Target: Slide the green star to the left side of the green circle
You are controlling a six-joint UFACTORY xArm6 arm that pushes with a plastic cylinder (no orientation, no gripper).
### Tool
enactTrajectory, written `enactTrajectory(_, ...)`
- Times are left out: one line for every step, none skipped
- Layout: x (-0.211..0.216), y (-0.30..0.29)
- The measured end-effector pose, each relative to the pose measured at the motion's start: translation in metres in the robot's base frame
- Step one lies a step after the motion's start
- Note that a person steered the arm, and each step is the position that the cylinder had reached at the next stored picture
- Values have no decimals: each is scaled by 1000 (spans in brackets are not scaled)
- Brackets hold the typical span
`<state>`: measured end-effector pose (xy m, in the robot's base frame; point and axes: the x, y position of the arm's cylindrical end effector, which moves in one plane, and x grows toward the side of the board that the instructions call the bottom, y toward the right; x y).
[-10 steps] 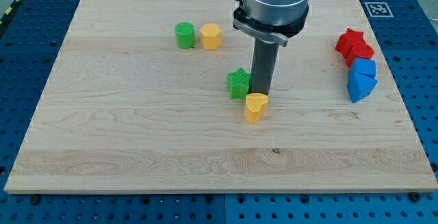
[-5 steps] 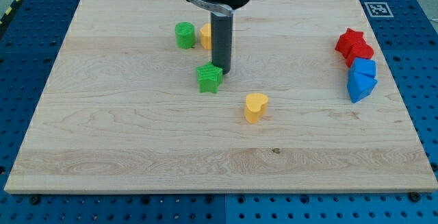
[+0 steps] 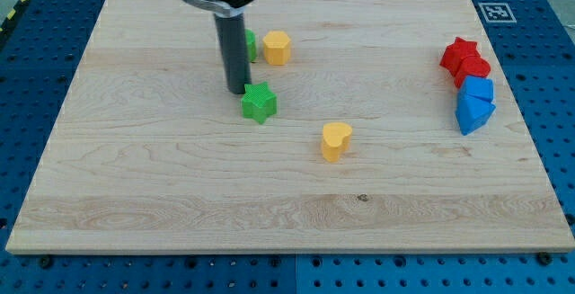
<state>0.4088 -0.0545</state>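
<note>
The green star (image 3: 259, 103) lies on the wooden board (image 3: 162, 177), left of centre. My tip (image 3: 237, 91) stands just to the star's upper left, close to it or touching it. The green circle (image 3: 249, 46) is above the star, mostly hidden behind my rod; only its right edge shows. A yellow block (image 3: 277, 48) stands right beside the green circle on its right.
A yellow heart (image 3: 335, 140) lies to the lower right of the star. At the view's right edge stand a red star (image 3: 460, 55), a second red block (image 3: 475, 67) and two blue blocks (image 3: 473, 103).
My tip has moved left, from the star's right side past it to its upper left. The green star slid left and a little up, away from the yellow heart.
</note>
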Motion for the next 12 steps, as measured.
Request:
enactTrajectory(3, 35)
enactTrajectory(18, 59)
enactTrajectory(30, 72)
enactTrajectory(43, 73)
enactTrajectory(61, 68)
enactTrajectory(62, 45)
enactTrajectory(57, 14)
enactTrajectory(47, 1)
enactTrajectory(47, 4)
enactTrajectory(46, 21)
enactTrajectory(23, -3)
enactTrajectory(3, -25)
